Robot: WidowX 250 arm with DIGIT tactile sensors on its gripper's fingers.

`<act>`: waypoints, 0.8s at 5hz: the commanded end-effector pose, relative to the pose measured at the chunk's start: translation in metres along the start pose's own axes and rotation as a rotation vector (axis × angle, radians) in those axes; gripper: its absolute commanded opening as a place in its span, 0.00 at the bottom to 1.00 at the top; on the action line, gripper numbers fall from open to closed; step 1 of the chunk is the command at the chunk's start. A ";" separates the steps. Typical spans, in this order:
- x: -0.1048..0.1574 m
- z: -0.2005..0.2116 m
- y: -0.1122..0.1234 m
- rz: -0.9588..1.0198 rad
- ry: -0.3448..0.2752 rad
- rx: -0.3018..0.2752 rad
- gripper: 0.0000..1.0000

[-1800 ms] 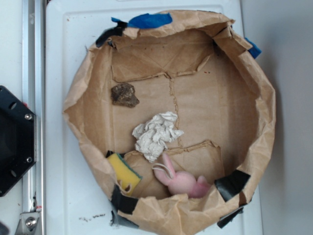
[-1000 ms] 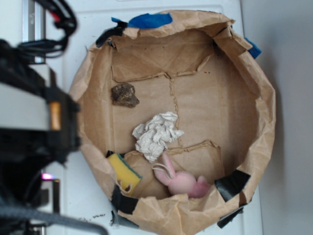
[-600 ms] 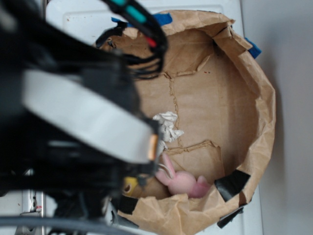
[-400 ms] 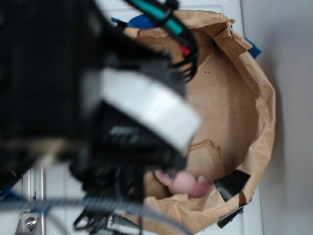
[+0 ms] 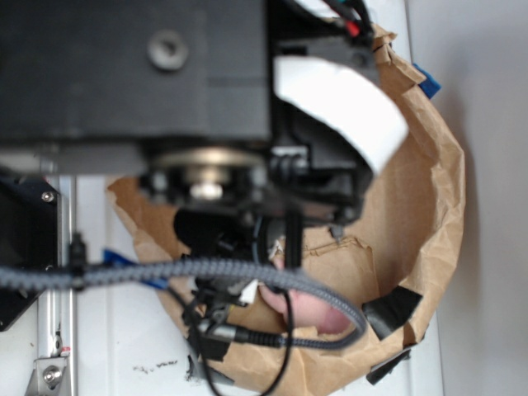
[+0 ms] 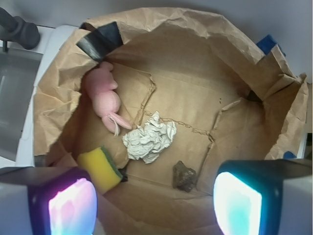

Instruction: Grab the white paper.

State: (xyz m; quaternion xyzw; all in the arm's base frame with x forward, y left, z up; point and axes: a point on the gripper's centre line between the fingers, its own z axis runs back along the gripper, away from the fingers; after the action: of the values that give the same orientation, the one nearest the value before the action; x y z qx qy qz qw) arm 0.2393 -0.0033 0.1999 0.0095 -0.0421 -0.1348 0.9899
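Since the earlier frame the black robot arm (image 5: 165, 82) has swung in over the brown crinkled paper enclosure (image 6: 195, 44), now covering most of the exterior view. Its end effector (image 6: 151, 198) hangs released above the floor, two glowing fingers (image 6: 237, 203) spread wide apart at the bottom of the wrist view. Between and beyond them lies the crumpled white paper wad (image 6: 148, 141), untouched, with the pink toy rabbit (image 6: 103, 98) beside it, a yellow sponge (image 6: 99, 169) and a dark brown rock (image 6: 184, 176) nearby.
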 end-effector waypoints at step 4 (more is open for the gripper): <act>0.043 -0.050 0.024 0.004 0.027 0.001 1.00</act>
State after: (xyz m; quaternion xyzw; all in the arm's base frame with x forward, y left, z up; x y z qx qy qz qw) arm 0.2855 0.0051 0.1383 0.0050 0.0015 -0.1413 0.9900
